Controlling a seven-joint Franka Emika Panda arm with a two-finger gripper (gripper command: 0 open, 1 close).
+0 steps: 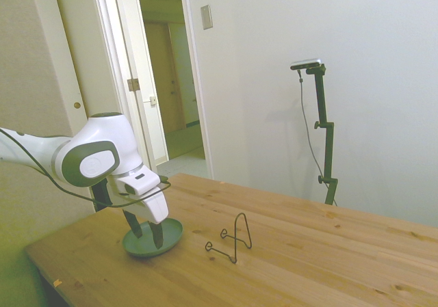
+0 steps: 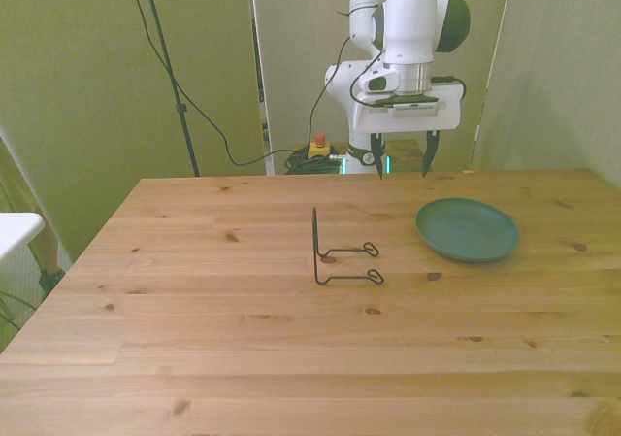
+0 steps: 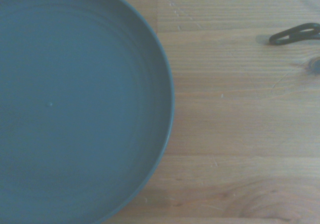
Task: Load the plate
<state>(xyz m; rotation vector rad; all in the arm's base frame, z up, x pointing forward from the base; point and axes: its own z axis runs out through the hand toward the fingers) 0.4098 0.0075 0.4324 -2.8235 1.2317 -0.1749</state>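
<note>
So we've got the plate (image 2: 467, 229) sitting flat on the table (image 2: 291, 358), over toward the front view's right. It's a small round dish in a dull sage green, shallow, with a low raised rim. Up close in the wrist view the plate (image 3: 75, 104) looks smooth and matte, with faint concentric rings across its floor and one tiny speck on it. We see nothing in it, just bare green.

The claw (image 1: 146, 233) hangs behind the plate and to its left in the front view, pointing down, fingers spread fairly wide and holding nothing. In the side view the dark fingertips (image 1: 157, 236) overlap the dish, but in the front view the claw (image 2: 402, 167) is clearly up in the air, beyond the plate's far left edge. So we'd say it's not touching.

To the front view's left of the plate, a little apart, stands a thin black wire stand (image 2: 335, 252). It's bent wire: an upright loop with two long feet running along the wood, each ending in a small closed loop. One of those loops (image 3: 295, 33) peeks into the wrist view. Nothing is resting in the stand.

The table is pale knotty pine, planks glued side by side, with visible grain and dark knots, and a light satin finish.
</note>
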